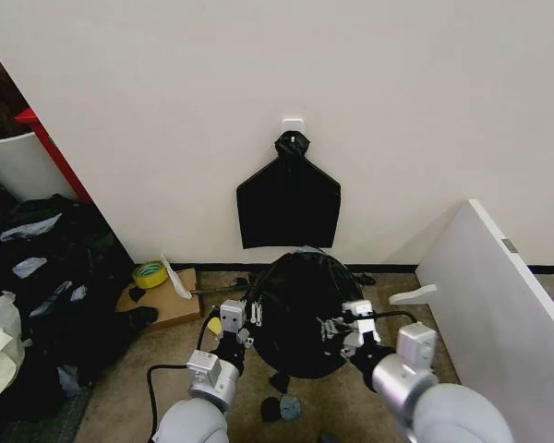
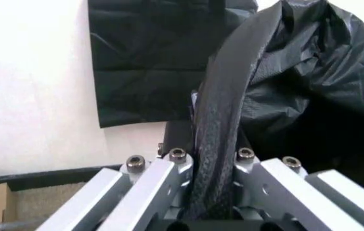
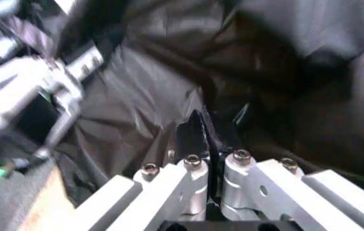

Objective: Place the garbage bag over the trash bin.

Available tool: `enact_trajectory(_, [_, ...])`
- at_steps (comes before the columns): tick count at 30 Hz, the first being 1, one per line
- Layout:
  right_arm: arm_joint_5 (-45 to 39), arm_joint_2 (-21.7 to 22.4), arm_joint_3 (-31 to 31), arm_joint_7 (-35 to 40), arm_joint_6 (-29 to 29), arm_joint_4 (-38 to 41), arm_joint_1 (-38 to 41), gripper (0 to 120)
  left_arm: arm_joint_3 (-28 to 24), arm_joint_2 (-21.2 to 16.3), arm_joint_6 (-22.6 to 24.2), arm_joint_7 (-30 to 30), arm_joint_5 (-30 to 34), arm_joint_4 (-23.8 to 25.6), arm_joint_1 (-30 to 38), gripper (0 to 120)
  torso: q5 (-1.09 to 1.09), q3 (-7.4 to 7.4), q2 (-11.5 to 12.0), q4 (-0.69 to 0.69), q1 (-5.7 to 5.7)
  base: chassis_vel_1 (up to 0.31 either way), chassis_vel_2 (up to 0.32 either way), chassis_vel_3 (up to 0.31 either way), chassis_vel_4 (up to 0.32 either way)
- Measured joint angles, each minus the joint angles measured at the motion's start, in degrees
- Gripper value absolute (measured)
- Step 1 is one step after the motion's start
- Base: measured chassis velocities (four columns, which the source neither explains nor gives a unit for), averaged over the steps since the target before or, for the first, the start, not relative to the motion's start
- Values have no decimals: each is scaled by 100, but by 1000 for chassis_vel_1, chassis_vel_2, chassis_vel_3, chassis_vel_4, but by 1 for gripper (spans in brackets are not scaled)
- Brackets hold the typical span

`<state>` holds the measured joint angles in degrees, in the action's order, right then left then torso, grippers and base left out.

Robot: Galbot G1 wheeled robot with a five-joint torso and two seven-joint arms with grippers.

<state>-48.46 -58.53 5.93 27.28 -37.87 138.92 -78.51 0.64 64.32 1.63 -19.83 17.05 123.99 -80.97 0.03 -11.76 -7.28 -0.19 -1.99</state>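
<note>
The garbage bag point(image 1: 295, 309) is a glossy black crinkled sheet stretched into a round dome on the floor by the wall. The trash bin is hidden beneath it. My left gripper point(image 1: 246, 325) is at the bag's left side, shut on a rolled strip of the garbage bag point(image 2: 217, 120) that runs between the fingers of the left gripper point(image 2: 208, 140). At the bag's right side, my right gripper point(image 1: 337, 328) is also shut on the plastic. The right wrist view shows a fold of the garbage bag point(image 3: 143, 96) pinched in the right gripper point(image 3: 211, 129), with the left gripper point(image 3: 41, 84) farther off.
A flat black knotted bundle point(image 1: 288, 198) hangs on the wall just behind. A heap of dark bags point(image 1: 46, 277) and a white tub point(image 1: 18, 161) fill the left. Yellow tape point(image 1: 149, 274) lies on cardboard point(image 1: 166, 305). A white board point(image 1: 499, 295) leans at the right.
</note>
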Motion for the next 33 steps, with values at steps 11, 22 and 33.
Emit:
enact_trajectory(11, [344, -313, -637, 398, -275, -767, 671, 0, -96, -32, -87, 57, -393, -34, -46, 4, 0, 0, 0, 1, 0, 0, 0, 0, 0])
enact_trajectory(22, [754, -639, -1206, 785, -422, -1616, 1126, 0, -98, -98, -173, 165, -600, 91, -189, 4, 1, 1, 0, 1, 0, 0, 0, 0, 0])
enact_trajectory(33, [844, -906, -1432, 815, -413, -2249, 1644, 0, -106, -109, -225, 259, -755, 208, -398, 4, 0, 0, 0, 1, 0, 0, 0, 0, 0])
